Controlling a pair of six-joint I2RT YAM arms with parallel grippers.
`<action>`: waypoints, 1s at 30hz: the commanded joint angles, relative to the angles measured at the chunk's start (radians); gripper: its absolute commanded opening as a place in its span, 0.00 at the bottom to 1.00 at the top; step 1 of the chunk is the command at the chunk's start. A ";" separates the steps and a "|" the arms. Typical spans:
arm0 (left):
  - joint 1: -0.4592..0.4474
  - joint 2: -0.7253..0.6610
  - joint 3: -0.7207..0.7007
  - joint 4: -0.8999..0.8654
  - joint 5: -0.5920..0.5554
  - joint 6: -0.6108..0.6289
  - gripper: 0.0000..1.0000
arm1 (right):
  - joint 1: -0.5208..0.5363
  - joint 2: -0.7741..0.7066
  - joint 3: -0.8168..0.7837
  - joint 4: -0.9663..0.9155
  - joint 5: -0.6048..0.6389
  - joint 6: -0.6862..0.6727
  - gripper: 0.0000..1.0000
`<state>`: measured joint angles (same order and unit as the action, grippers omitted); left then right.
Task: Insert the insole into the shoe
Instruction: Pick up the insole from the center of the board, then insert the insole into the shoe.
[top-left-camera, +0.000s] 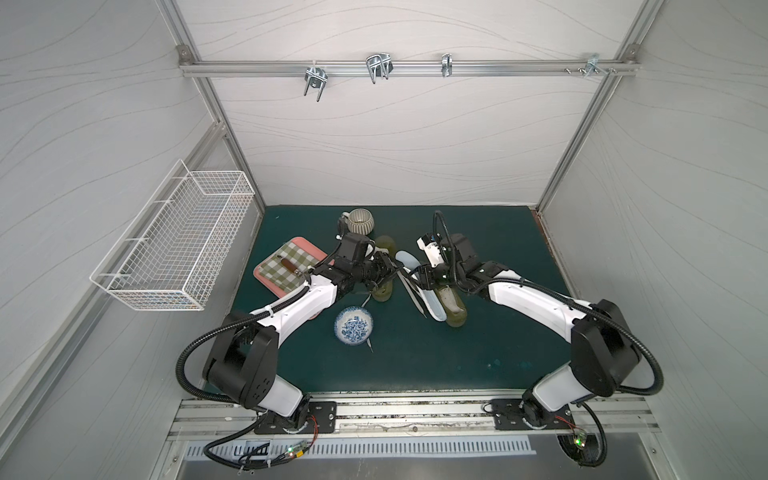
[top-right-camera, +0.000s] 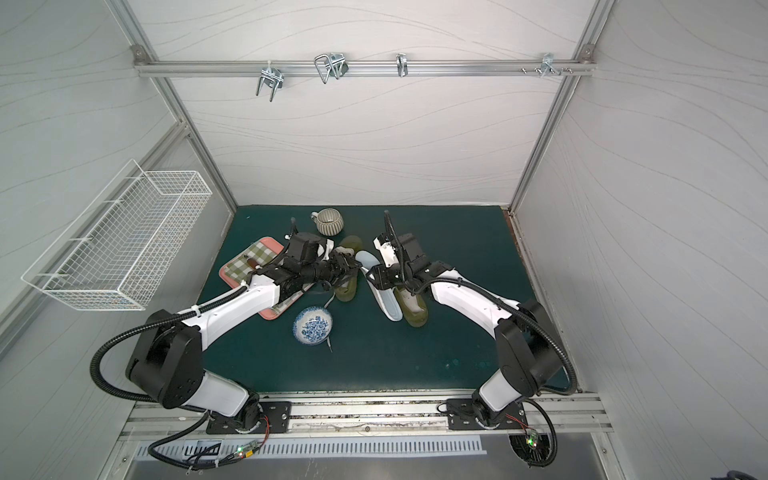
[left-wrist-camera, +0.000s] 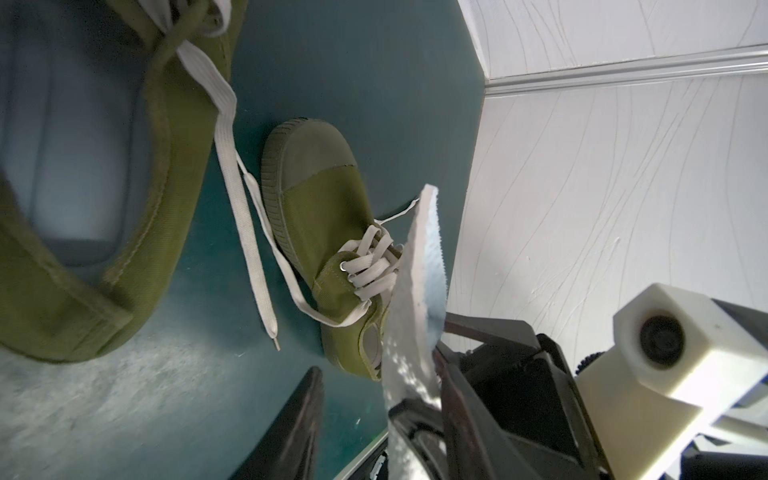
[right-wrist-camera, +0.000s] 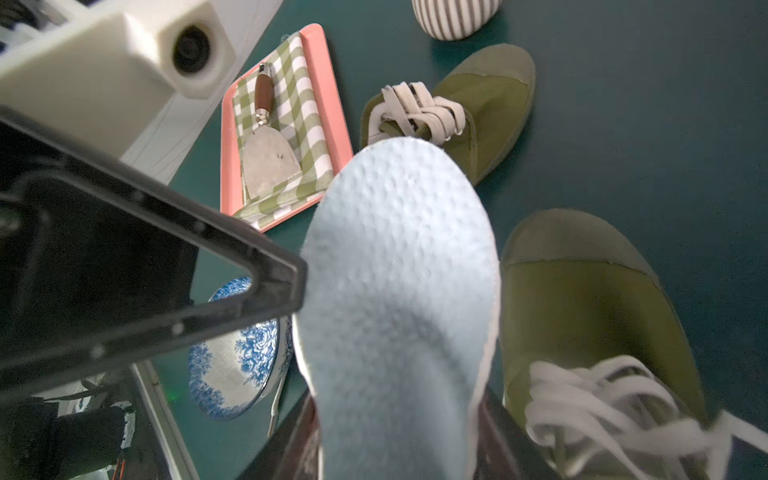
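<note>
White-shelled left arm (top-left-camera: 293, 309) and right arm (top-left-camera: 530, 297), black joints (top-left-camera: 602, 345), ribbed black cables (top-left-camera: 179, 365) trailing, cream wrist camera (left-wrist-camera: 665, 345).

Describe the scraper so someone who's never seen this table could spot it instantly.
On the left of the dark green table lies a pink tray lined with green checked cloth. The scraper rests on that cloth: brown handle, flat bare-metal blade, unlike the blue-patterned bowl nearby.

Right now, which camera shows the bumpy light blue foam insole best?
The right wrist view: the light blue foam insole fills the middle, with its dimples clear. The left wrist view shows the insole only edge-on. In both top views the insole is small and partly covered.
</note>
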<state>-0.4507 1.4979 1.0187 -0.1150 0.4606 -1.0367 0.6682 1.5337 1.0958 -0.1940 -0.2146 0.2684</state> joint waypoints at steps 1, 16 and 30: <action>0.010 -0.024 0.114 -0.134 -0.030 0.145 0.47 | -0.048 -0.090 0.024 -0.182 0.022 -0.019 0.48; -0.283 0.349 0.718 -0.821 -0.397 0.895 0.42 | -0.467 -0.341 -0.049 -0.573 0.027 -0.136 0.47; -0.474 0.613 0.977 -0.887 -0.509 1.049 0.41 | -0.553 -0.309 -0.019 -0.588 -0.052 -0.158 0.47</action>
<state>-0.9035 2.0609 1.9358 -0.9745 -0.0051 -0.0525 0.1230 1.2224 1.0500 -0.7506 -0.2359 0.1318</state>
